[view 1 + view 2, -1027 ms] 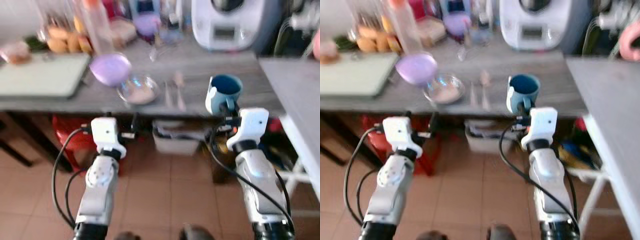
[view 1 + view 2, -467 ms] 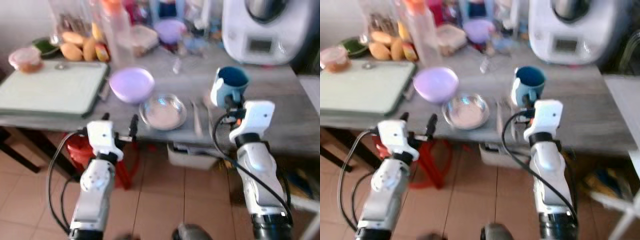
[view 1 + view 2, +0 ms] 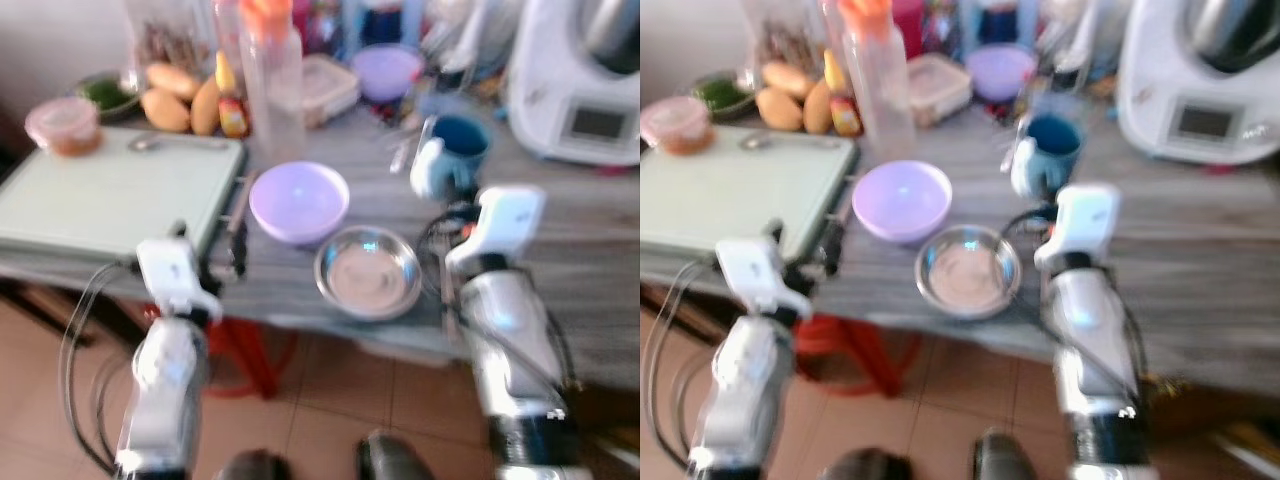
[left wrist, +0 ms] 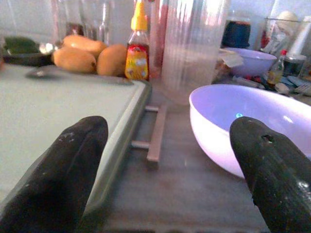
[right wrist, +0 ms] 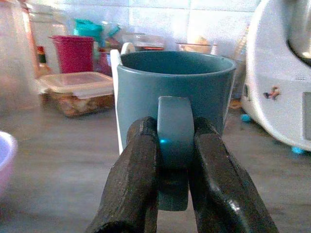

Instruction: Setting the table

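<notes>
The grey table [image 3: 600,250] carries everything. Past its near edge, the right gripper [image 5: 167,160] pinches the teal mug [image 5: 177,92] by its handle, upright, beyond the steel bowl [image 3: 367,272]. The left gripper [image 4: 167,160], fingers spread and empty, faces the purple bowl [image 3: 298,201].

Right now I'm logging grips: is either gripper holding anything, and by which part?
The right gripper holds the teal mug by its handle, pinched between both fingers. The left gripper is open and holds nothing.
</notes>
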Motion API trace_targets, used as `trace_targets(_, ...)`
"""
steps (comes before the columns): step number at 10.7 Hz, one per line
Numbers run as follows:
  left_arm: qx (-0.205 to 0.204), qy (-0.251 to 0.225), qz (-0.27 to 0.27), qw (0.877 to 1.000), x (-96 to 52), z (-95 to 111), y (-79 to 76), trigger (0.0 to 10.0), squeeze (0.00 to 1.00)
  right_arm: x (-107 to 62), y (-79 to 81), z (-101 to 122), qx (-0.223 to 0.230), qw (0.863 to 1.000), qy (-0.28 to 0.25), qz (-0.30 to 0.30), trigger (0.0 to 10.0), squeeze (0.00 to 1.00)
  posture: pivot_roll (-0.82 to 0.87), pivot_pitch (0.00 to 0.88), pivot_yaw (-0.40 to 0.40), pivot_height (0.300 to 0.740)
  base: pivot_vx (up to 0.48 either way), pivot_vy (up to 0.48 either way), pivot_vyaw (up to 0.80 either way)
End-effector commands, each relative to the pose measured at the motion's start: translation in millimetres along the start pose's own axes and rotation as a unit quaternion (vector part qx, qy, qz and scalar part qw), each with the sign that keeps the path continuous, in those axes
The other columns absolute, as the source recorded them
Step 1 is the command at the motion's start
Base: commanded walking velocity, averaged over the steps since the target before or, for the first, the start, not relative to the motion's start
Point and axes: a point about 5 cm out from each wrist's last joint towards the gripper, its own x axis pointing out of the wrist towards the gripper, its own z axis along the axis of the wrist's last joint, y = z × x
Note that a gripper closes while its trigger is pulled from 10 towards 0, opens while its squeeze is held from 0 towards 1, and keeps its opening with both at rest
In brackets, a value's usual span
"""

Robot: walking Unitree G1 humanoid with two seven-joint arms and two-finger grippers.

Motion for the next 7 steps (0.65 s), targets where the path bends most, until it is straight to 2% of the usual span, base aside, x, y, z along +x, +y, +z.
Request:
trace_targets(1,0.005,-0.004,0.009,1.000,-4.4,3.3,8.8,10.0,0.00,0.7,4.1,4.0,0.003,1.000,-0.012,0.004,10.0,0.00,-0.06,0.097,0.014,0.740,0.000,0.000,0.00)
trace_targets(3,0.006,0.008,0.004,1.000,-9.0,-1.6,11.4,10.0,0.00,3.9,6.9,0.0,0.004,0.999,0.009,0.030,10.0,0.00,-0.06,0.105,0.016,0.740,0.000,0.000,0.00)
trace_targets(4,0.004,0.021,-0.001,1.000,-14.4,-6.3,12.4,10.0,0.00,9.9,-0.4,-2.3,0.004,0.999,0.022,0.040,10.0,0.00,-0.06,0.119,0.018,0.740,0.000,0.000,0.00)
trace_targets(5,0.004,0.026,-0.008,1.000,-17.3,-7.7,11.6,10.0,0.00,13.0,-16.7,-4.9,-0.003,0.999,0.036,0.028,10.0,0.00,-0.06,0.121,0.018,0.740,0.000,0.000,0.00)
trace_targets(7,0.000,0.024,-0.008,1.000,-16.8,-7.1,11.7,10.0,0.00,11.7,-20.5,-8.4,-0.008,0.998,0.046,0.034,10.0,0.00,-0.05,0.126,0.014,0.740,0.000,0.000,0.00)
